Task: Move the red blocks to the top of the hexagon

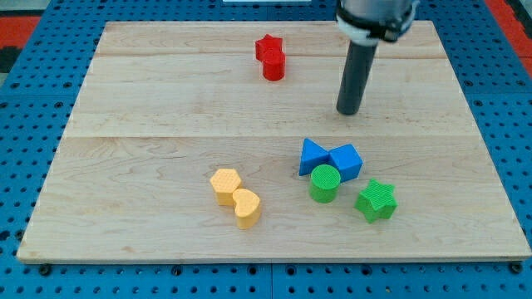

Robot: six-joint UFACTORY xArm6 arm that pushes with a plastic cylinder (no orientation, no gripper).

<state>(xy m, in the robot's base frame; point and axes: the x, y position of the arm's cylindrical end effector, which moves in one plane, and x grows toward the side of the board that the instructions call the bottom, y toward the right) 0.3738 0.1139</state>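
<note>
The red star block (268,47) and a second red block (274,66), rounded, its shape not clear, touch each other near the view's top, about midway across. Together they form a short pair running top-to-bottom with a slight lean to the view's right. The yellow hexagon block (224,184) sits well below them, touching a yellow heart-like block (247,208). The rod's tip (349,111) rests on the wooden board (150,124), well apart to the right of the reds; it has no fingers and holds nothing. The arm's upper part is cut off at the view's top. Bare board separates the reds from the hexagon. Two blue blocks (330,158), a green cylinder (324,183) and a green star (376,200) cluster at lower right.
</note>
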